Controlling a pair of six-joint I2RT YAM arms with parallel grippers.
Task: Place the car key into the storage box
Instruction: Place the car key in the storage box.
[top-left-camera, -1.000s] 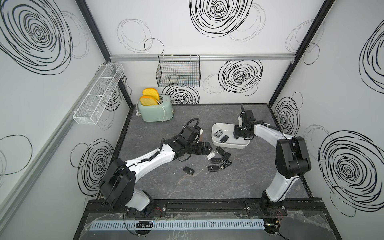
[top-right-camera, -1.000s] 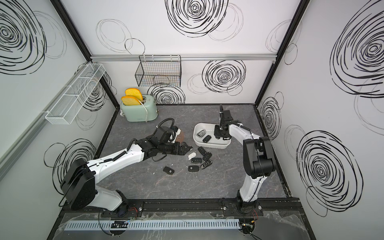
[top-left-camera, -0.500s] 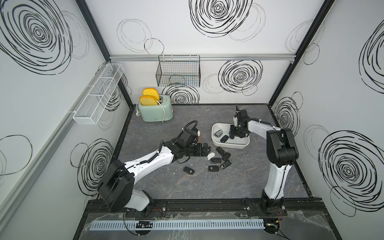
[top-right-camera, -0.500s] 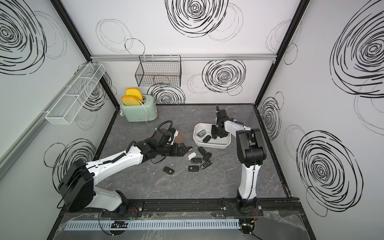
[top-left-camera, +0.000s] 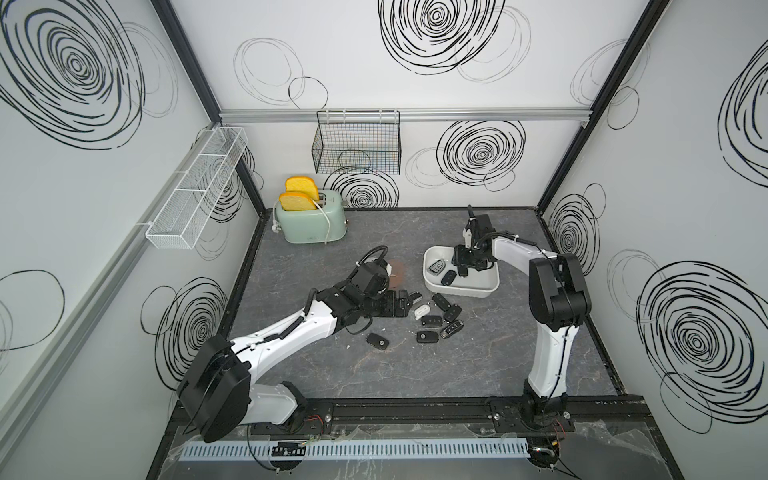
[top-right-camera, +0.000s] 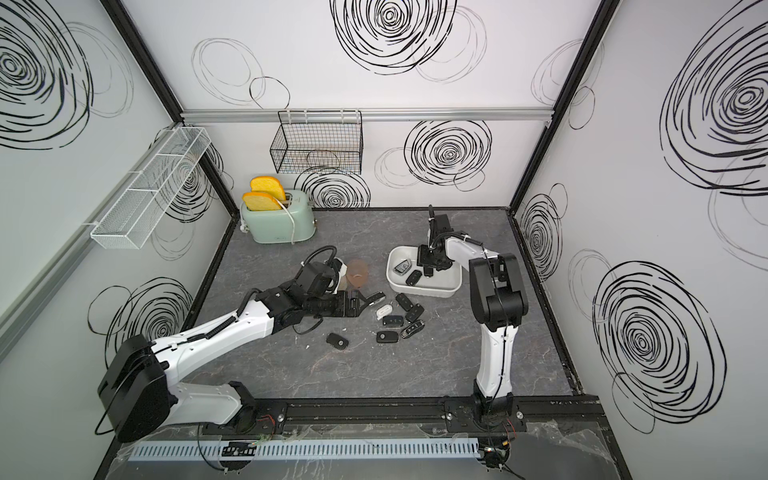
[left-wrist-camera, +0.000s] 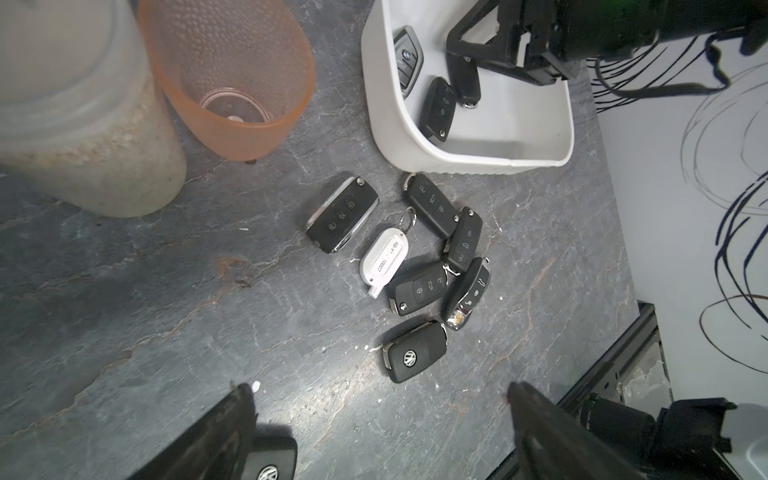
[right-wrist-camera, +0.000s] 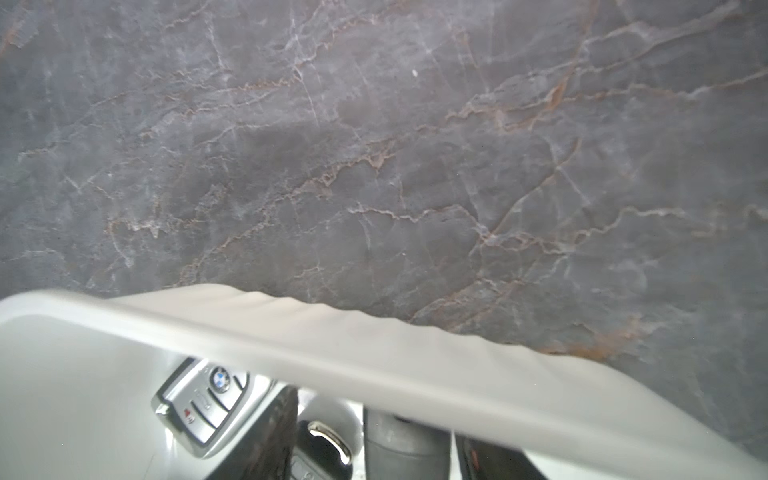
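Clock frame: read in a top view, twelve o'clock toward the back wall.
Storage box (top-left-camera: 490, 286): stood at about two o'clock from the middle of the table (left-wrist-camera: 166, 291).
Car key (left-wrist-camera: 465, 81): laid inside the box near its twelve o'clock wall, long axis roughly twelve to six.
Right gripper (right-wrist-camera: 338, 440): lowered into the box, jaws parted around the key. Box floor is seen beside the key, so it is judged let go.
Left gripper (left-wrist-camera: 379, 388): jaws spread wide, nothing held, hung above the table.
Pile of keys (top-left-camera: 438, 320): left on the table at seven o'clock from the box.
Deciding relation: the pile is found at about four o'clock, just beyond the left jaws. The badged key (left-wrist-camera: 415, 352) is nearest their gap, its long axis nearly three to nine.
Nearer arm: the left is judged nearer. The right would first have to be raised over the box wall.
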